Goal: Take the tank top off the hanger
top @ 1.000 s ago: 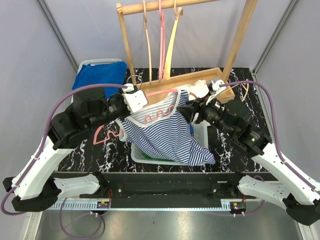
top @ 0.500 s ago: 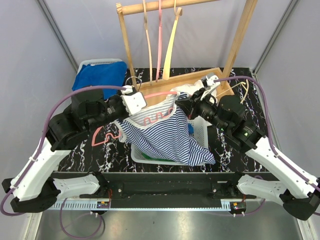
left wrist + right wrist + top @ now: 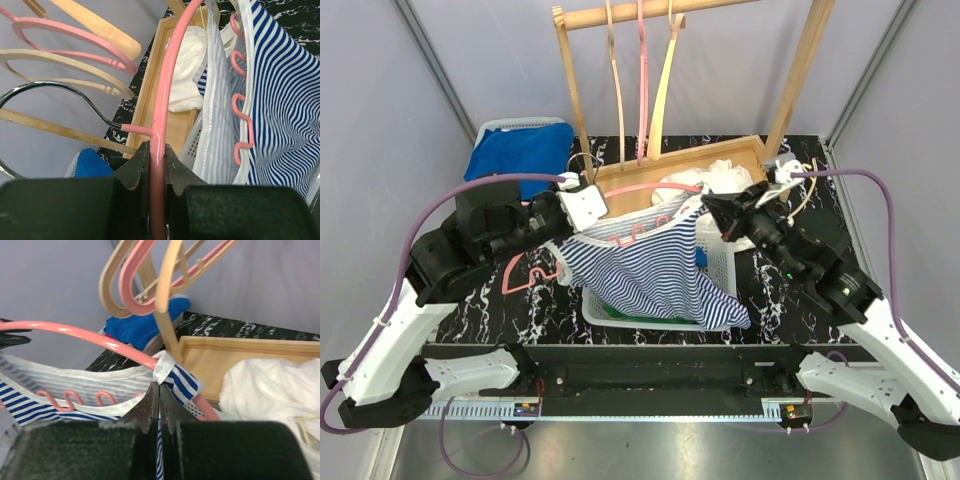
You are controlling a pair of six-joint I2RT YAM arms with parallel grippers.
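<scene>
The pink hanger's (image 3: 165, 85) far shoulder end pokes out of the cloth past our right gripper (image 3: 159, 387), whose fingers pinch together on the tank top's (image 3: 655, 275) strap. The blue-and-white striped top drapes below both grippers. Our left gripper (image 3: 156, 150) clamps the hanger's neck. Three spare hangers (image 3: 642, 80) hang beyond.

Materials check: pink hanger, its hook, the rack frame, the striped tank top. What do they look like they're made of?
The pink hanger looks like moulded plastic: glossy, with sharp highlights along its arm. Its hook is bare metal wire, mirror-bright, probably chrome-plated. The rack frame looks like unpainted wood, matt tan. The tank top is soft fabric, likely knit; it drapes and folds.
</scene>
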